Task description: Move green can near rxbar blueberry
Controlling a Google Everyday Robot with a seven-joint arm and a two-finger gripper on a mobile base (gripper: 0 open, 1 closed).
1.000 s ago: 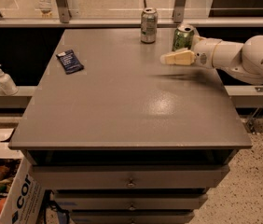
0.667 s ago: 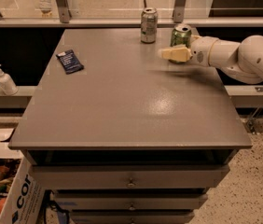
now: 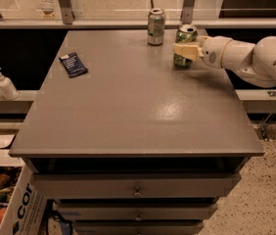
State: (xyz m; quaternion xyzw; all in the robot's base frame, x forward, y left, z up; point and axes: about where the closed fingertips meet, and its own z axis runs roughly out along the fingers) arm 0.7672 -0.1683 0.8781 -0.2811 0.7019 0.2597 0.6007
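High front view down onto table (image 3: 128, 111), hand (image 3: 185, 50) far right

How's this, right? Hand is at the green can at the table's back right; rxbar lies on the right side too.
Wrong on the rxbar: the camera view shows it on the left side of the table. The hand is at the green can at the back right.

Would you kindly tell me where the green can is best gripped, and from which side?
Grip the green can across its round mid-body, coming level from the view's right: it stands upright by the table's far right edge, with the silver can close on the other side. The pincer is level with its middle.
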